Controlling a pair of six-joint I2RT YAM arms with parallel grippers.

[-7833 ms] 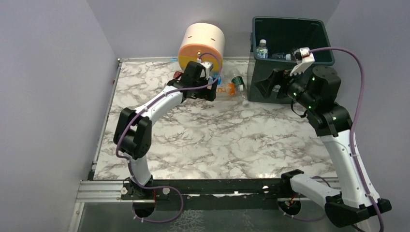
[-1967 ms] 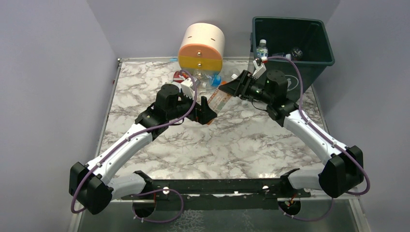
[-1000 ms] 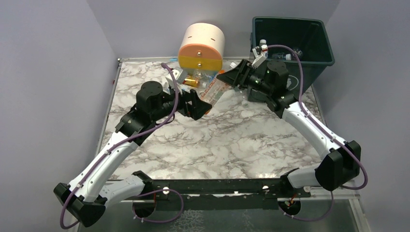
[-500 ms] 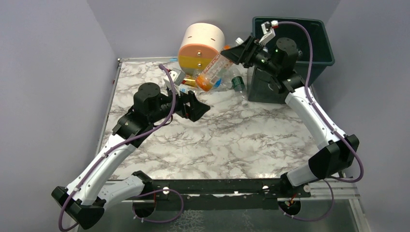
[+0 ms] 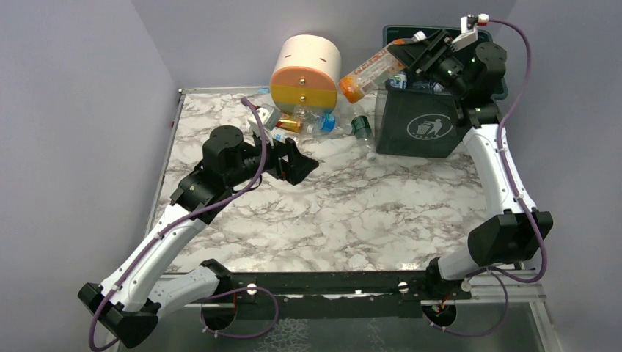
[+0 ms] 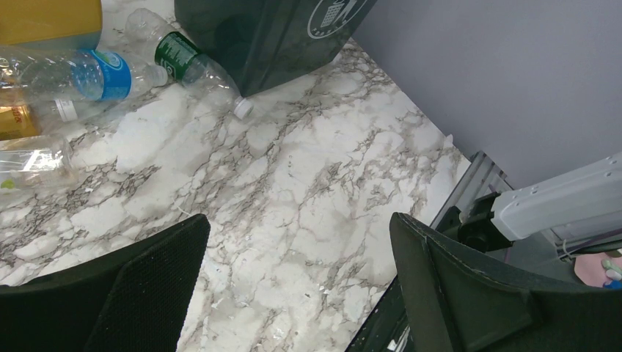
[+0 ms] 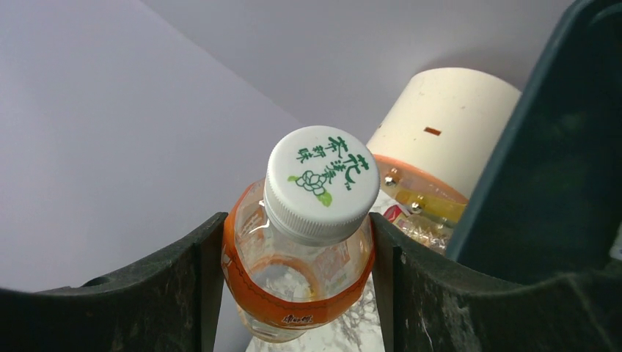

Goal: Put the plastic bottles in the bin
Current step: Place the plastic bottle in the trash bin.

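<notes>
Holding an orange-labelled bottle (image 5: 372,72) near its neck, your right gripper (image 5: 409,50) is closed partway around it, raised at the bin's (image 5: 422,130) left rim. The bottle's long axis lies nearly level, white cap toward the gripper, base aimed left at the round drawer unit (image 5: 304,66). A green-labelled bottle (image 5: 360,127) lies on the table (image 5: 352,213) beside the bin. Your left gripper (image 5: 299,163) hangs wide apart and empty.

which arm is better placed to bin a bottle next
Right. The right gripper holds the orange-labelled bottle up by the bin; the left gripper is open and empty over the table.
</notes>
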